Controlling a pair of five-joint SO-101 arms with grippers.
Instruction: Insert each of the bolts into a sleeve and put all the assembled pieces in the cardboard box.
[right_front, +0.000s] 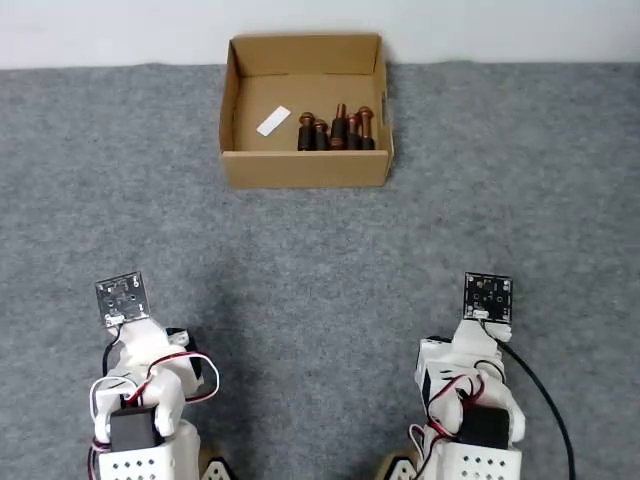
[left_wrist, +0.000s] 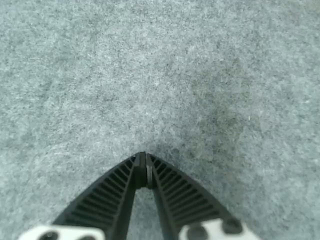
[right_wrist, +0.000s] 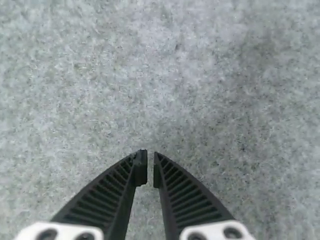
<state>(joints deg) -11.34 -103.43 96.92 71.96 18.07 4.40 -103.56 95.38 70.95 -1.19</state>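
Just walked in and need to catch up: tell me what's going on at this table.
Nothing is being handled. A cluster of bolt-and-sleeve pieces sits in the cardboard box at the far side, beside a white slip. Both arms sit folded at the near edge; the left end effector is shut and the right end effector all but shut, each empty over bare grey mat.

Robotics lab bench: grey felt mat over the table, plain white wall, left arm and right arm mounted side by side.

Bolts inside cardboard box — right half.
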